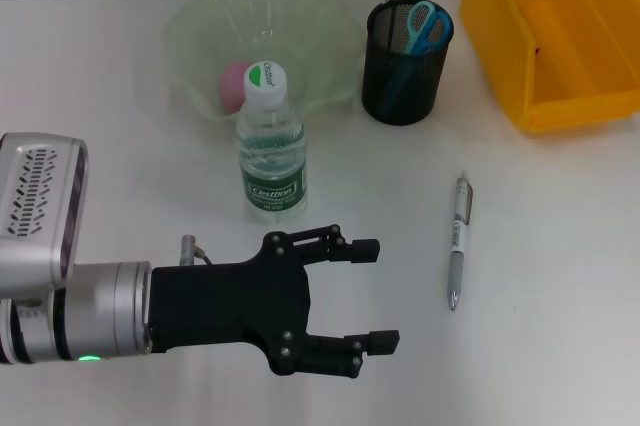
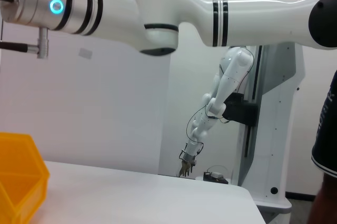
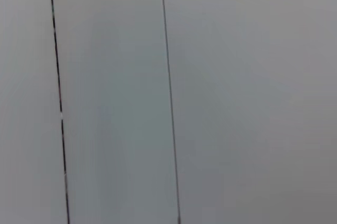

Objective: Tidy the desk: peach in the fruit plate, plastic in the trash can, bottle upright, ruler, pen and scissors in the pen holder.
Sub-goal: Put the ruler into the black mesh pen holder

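Left gripper (image 1: 372, 293) sits low over the near edge of the desk (image 1: 560, 246), claw wide, nothing in it, fingers pointing toward the right side

Just past it the bottle (image 1: 270, 142) is upright already, roughly mid-desk. Pen (image 1: 459, 240) lies flat to the right of the gripper, well apart from it, tip toward the near edge. That looks like a step still to come

To do it well: swing the claw across until the pen's barrel sits between the fingers, turn the wrist so the fingers cross the barrel rather than run along it, and take it near the middle so it doesn't tip when lifted. Keep clear of the bottle

Further back: pen holder (image 1: 405, 76) with scissors (image 1: 427, 26) already in it, peach (image 1: 236, 84) in the fruit plate (image 1: 200, 31) behind the bottle, yellow trash can (image 1: 560, 56) at the far right corner. Ruler shows faintly above the pen holder, no plastic visible

Head view carries all of that. Left wrist view shows none of the small items, only a corner of the trash can, bare desk and a second robot arm (image 2: 210, 108) in the room. Right wrist view is blank wall; part of the right gripper shows at the top right of the head view
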Robot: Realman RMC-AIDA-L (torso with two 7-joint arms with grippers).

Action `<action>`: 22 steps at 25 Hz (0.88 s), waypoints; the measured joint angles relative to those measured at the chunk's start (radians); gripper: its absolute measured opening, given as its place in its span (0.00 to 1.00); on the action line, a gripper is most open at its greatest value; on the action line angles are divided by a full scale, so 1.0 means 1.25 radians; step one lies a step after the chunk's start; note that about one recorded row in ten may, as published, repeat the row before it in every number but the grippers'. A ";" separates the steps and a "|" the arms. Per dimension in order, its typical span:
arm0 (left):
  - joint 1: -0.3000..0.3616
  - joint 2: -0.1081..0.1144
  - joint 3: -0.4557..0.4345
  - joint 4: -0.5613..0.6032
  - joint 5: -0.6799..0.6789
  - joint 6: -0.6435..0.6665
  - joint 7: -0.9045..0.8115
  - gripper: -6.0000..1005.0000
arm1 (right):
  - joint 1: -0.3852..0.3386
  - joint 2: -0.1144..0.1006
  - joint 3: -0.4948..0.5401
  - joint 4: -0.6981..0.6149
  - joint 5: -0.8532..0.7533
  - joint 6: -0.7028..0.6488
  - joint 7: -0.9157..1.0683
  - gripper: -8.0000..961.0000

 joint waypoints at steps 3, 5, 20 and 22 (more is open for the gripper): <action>0.000 0.000 0.000 0.000 0.000 0.000 0.000 0.84 | -0.004 0.001 -0.003 0.033 0.043 -0.006 -0.077 0.40; 0.000 0.000 0.000 0.000 0.000 0.000 -0.001 0.84 | -0.008 0.003 -0.006 0.056 0.075 -0.014 -0.127 0.40; 0.006 -0.001 -0.001 0.000 -0.006 0.010 -0.032 0.84 | -0.013 0.005 -0.007 0.234 0.238 -0.117 -0.436 0.41; 0.006 -0.001 -0.001 0.001 -0.006 0.010 -0.034 0.84 | -0.011 0.005 -0.004 0.249 0.244 -0.120 -0.453 0.41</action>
